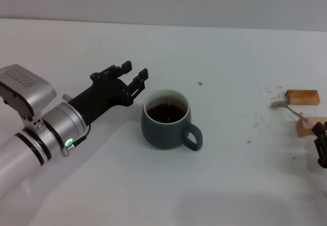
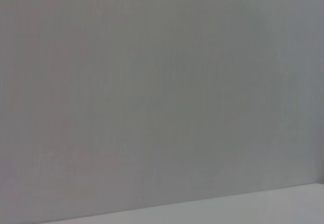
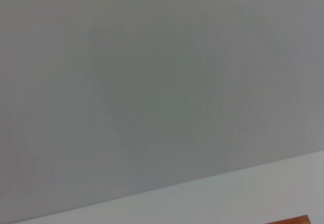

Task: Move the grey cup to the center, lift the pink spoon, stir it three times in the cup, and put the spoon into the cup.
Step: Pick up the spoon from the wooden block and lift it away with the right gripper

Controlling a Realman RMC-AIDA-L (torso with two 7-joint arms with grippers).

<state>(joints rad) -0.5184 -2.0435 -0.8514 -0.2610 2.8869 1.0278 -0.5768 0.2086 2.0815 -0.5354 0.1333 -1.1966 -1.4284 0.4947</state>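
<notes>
text: none legible | labels: none | brands: none | numbers: none | signs: none

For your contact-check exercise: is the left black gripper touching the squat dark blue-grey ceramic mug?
Apart. The head view shows a strip of white table between the left gripper and the mug.

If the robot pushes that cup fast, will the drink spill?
Possibly some. The grey cup holds dark liquid well below its rim, but a jolt could still slosh it. It looks squat and wide-based, so it should slide rather than tip. The left gripper sits open beside it.
</notes>
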